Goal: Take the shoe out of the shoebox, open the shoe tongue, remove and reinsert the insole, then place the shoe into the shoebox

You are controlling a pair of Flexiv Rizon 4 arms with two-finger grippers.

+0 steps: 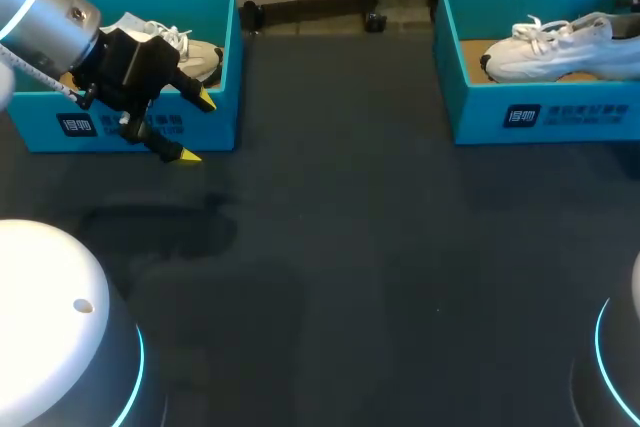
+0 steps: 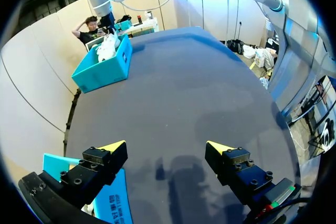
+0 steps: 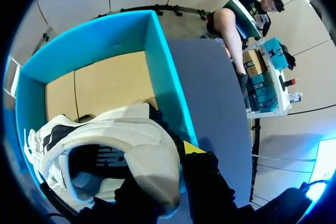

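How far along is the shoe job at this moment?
All but the putting back is finished: the white shoe is being lowered into the right shoebox. In hand: the right end effector is at its heel. The left end effector hangs open, empty. Left: putting back.

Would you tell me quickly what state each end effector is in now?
Left end effector: open, empty.
Right end effector: at the shoe, closed, holding it.
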